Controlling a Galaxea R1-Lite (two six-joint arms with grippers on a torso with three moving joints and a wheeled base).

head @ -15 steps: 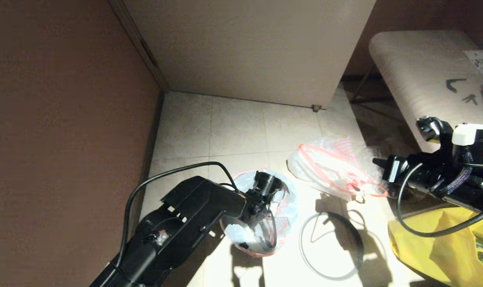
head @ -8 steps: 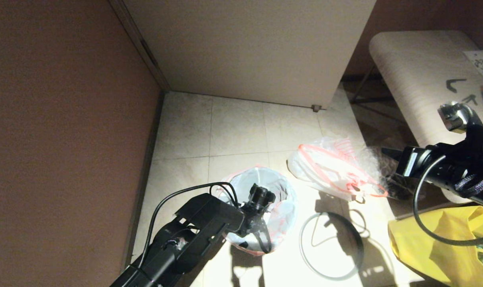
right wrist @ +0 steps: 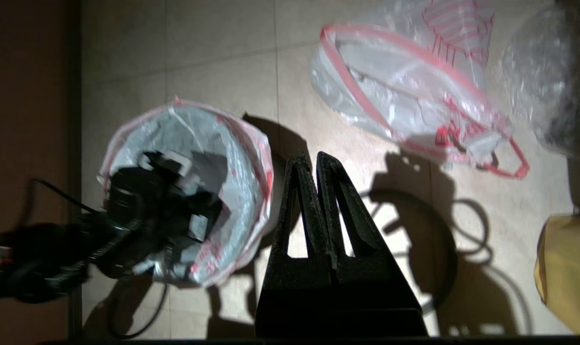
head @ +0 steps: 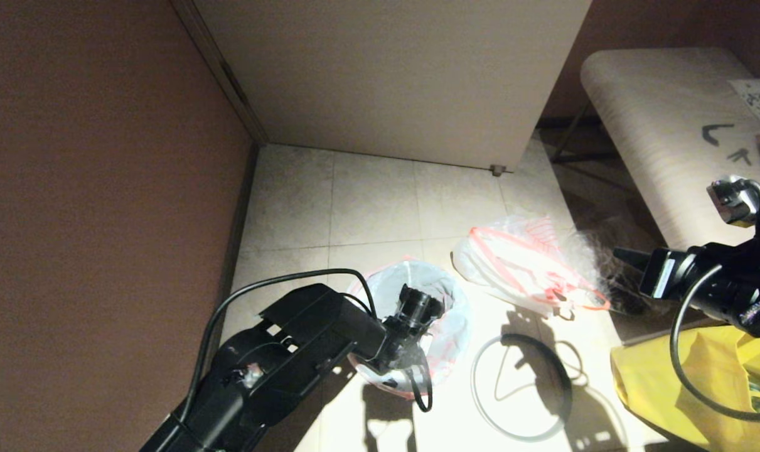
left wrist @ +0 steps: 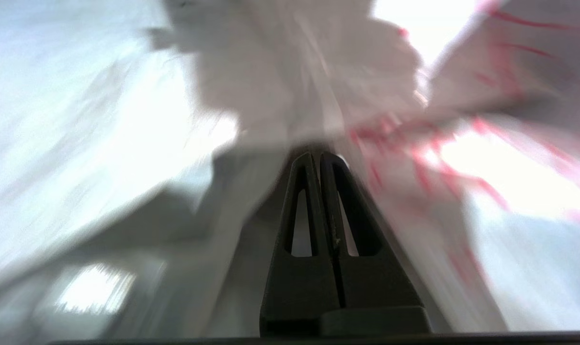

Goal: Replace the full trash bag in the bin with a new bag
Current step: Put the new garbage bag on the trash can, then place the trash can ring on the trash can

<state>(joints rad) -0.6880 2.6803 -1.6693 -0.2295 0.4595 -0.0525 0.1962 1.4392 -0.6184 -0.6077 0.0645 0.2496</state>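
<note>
The full trash bag (head: 530, 270) lies out on the floor at centre right. The new bag (head: 442, 326) lines the bin (head: 386, 383) at lower centre, with the left hand (left wrist: 318, 160) pressed together inside it. The grey hoop (head: 521, 386), beside the bin, is not yet fitted. The right hand (right wrist: 316, 160), fingers together, hovers at the right edge.

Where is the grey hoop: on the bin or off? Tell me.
Off. The grey hoop lies flat on the floor, apart from the bin, whose new bag has no hoop.

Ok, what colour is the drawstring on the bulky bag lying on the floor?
Red, on the bulky translucent white plastic bag; clearest in the right wrist view.
</note>
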